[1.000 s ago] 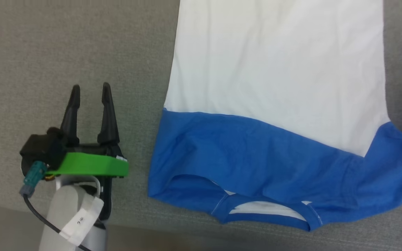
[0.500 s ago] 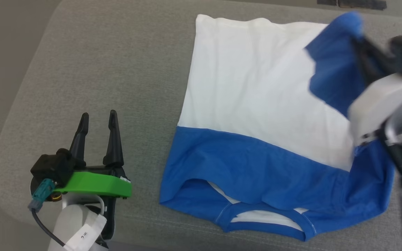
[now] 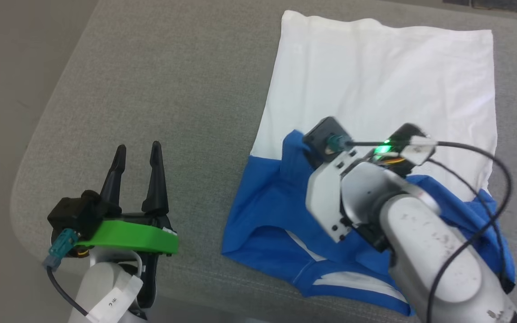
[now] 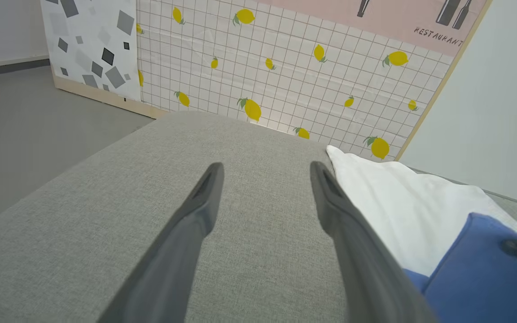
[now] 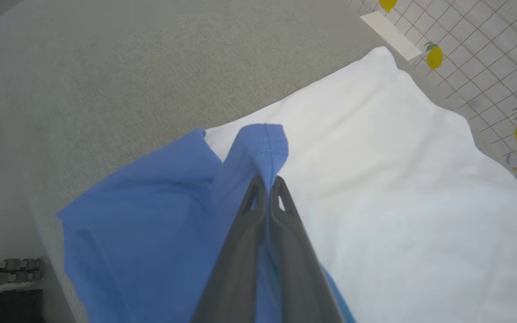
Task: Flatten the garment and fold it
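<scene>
The garment [image 3: 375, 80] lies on a grey cushion, white body flat toward the far side, blue sleeves and neckband bunched at the near edge. My right gripper [image 5: 267, 179] is shut on a blue sleeve [image 5: 263, 139], holding its cuff lifted over the left part of the white body [image 5: 375, 179]. In the head view my right wrist [image 3: 357, 188] hides the fingers, with the pinched sleeve [image 3: 292, 148] showing just past it. My left gripper [image 3: 138, 146] stands open over bare cushion to the left of the garment, nothing between its fingers [image 4: 266, 166]; the white fabric [image 4: 397, 197] lies at its right.
The grey cushion [image 3: 173, 89] has a rounded corner at the near left, with floor [image 3: 7, 89] beyond its left edge. A lemon-patterned tiled panel [image 4: 285, 67] stands behind the cushion's far end. A black cable [image 3: 487, 161] loops off my right wrist.
The head camera has shifted. My right gripper carried the blue sleeve from the garment's right side leftward across the white body. The left gripper has stayed open but moved a little.
</scene>
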